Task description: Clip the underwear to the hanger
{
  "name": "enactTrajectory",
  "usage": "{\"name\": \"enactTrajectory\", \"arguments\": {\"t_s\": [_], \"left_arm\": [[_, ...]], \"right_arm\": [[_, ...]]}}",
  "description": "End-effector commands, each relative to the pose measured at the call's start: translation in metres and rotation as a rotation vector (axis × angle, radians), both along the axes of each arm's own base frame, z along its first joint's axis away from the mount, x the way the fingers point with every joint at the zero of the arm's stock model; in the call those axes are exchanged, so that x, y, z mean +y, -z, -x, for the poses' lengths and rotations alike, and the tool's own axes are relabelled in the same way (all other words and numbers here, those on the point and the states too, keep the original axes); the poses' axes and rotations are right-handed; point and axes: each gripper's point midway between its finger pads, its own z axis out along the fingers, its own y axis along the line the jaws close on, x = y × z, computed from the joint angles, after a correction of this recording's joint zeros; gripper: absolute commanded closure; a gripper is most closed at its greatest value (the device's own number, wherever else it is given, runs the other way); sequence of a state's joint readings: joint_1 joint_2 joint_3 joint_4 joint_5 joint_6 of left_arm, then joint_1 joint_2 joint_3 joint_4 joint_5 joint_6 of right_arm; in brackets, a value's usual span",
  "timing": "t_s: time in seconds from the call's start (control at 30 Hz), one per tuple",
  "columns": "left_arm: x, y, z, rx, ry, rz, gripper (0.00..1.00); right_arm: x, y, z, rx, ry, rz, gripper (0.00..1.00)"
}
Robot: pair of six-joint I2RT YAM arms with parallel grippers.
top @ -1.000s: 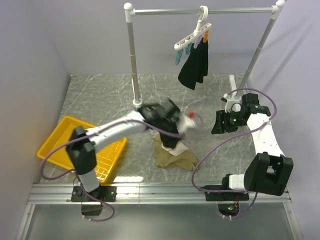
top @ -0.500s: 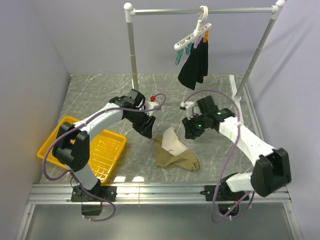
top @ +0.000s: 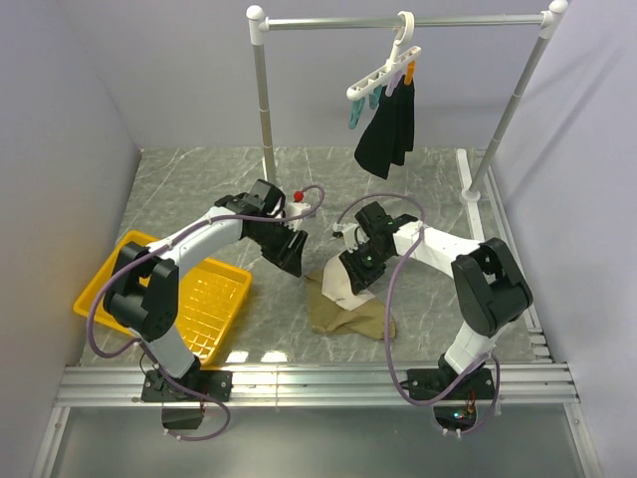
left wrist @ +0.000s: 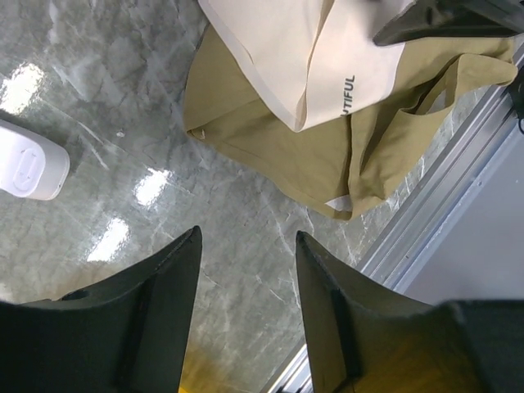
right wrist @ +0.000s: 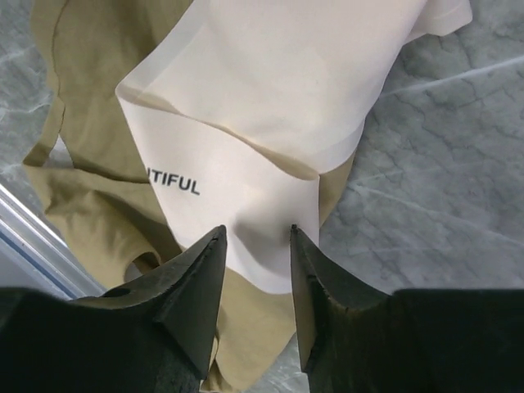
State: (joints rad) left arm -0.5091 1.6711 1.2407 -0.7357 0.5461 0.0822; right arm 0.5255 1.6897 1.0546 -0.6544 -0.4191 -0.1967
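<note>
**A:** Start at the left. What is there?

**B:** A yellow basket [top: 124, 274] sits on the bench [top: 199, 189], off to the left of the left gripper [top: 289, 254]. That gripper hangs low over bare marbled surface. Its jaws are fairly wide, with only the bench showing between them in the wrist view. A small white object with a red tip [top: 304, 204] is mounted on its wrist.

**A:** And the underwear?

**B:** The underwear [top: 348, 311] lies crumpled on the bench, near the left gripper's right side but apart from it. It is tan cloth with a cream patch folded up on top, and the patch has dark lettering printed on it.

**A:** Where is the other arm?

**B:** The right gripper [right wrist: 254, 282] points down right over that cream patch. Its fingers [right wrist: 196, 295] are a narrow gap apart, and the pale cloth shows between them. I cannot tell whether the tips touch the fabric. The garment is crumpled on the bench.

**A:** And the hanger?

**B:** The hanger [top: 383, 75] is high up, beyond the right gripper and well apart from it. It hooks over the silver rail [top: 398, 20] and tilts down to the left. A black garment [top: 388, 129] hangs from its clips.
</note>
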Motion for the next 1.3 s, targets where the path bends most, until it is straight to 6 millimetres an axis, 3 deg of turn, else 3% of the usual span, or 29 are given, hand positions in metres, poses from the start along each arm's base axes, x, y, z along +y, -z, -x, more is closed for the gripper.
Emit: {"name": "enactTrajectory", "arguments": {"t_s": [0.0, 0.07, 0.1, 0.2, 0.3, 0.47, 0.53, 0.57, 0.6, 0.63, 0.67, 0.77, 1.03, 1.13, 1.27], "left_arm": [[-0.011, 0.0, -0.005, 0.009, -0.002, 0.042, 0.45], [-0.016, 0.004, -0.002, 0.044, 0.001, 0.056, 0.45], [-0.019, 0.01, 0.0, 0.058, 0.007, 0.055, 0.45], [-0.024, 0.025, 0.011, 0.072, 0.034, 0.015, 0.45], [-0.027, 0.04, 0.015, 0.064, 0.045, -0.038, 0.45], [-0.04, 0.06, 0.018, 0.044, 0.067, -0.096, 0.48], [-0.041, 0.068, 0.017, 0.026, 0.069, -0.134, 0.54], [-0.041, 0.072, 0.017, 0.025, 0.071, -0.147, 0.6], [-0.039, 0.08, 0.019, 0.037, 0.077, -0.171, 0.82], [-0.038, 0.081, 0.018, 0.041, 0.077, -0.184, 0.94], [-0.035, 0.085, 0.019, 0.048, 0.079, -0.201, 1.0], [-0.021, 0.09, 0.03, 0.068, 0.105, -0.248, 1.0], [0.021, 0.072, 0.072, 0.083, 0.167, -0.308, 1.0], [0.026, 0.065, 0.084, 0.071, 0.199, -0.302, 1.0], [0.021, 0.059, 0.11, 0.103, 0.275, -0.276, 1.0]], "right_arm": [[0.013, -0.007, -0.016, -0.047, 0.007, -0.033, 0.61], [0.013, -0.006, -0.017, -0.049, 0.007, -0.028, 0.68], [0.013, -0.006, -0.017, -0.05, 0.008, -0.03, 0.79], [0.012, -0.012, -0.015, -0.059, 0.009, -0.038, 0.94], [0.007, -0.017, -0.01, -0.062, 0.012, -0.035, 1.0], [-0.005, -0.033, -0.005, -0.105, 0.036, -0.042, 1.0], [-0.011, -0.04, -0.006, -0.122, 0.055, -0.049, 1.0], [-0.014, -0.041, -0.006, -0.125, 0.064, -0.047, 1.0], [-0.021, -0.045, -0.01, -0.136, 0.088, -0.049, 1.0], [-0.026, -0.047, -0.011, -0.14, 0.104, -0.049, 1.0], [-0.032, -0.047, -0.012, -0.139, 0.119, -0.041, 1.0], [-0.058, -0.047, -0.018, -0.139, 0.18, -0.017, 1.0], [-0.124, -0.041, -0.018, -0.162, 0.278, 0.116, 1.0], [-0.147, -0.034, -0.015, -0.175, 0.279, 0.205, 1.0], [-0.16, -0.025, -0.009, -0.178, 0.256, 0.255, 1.0]]}}
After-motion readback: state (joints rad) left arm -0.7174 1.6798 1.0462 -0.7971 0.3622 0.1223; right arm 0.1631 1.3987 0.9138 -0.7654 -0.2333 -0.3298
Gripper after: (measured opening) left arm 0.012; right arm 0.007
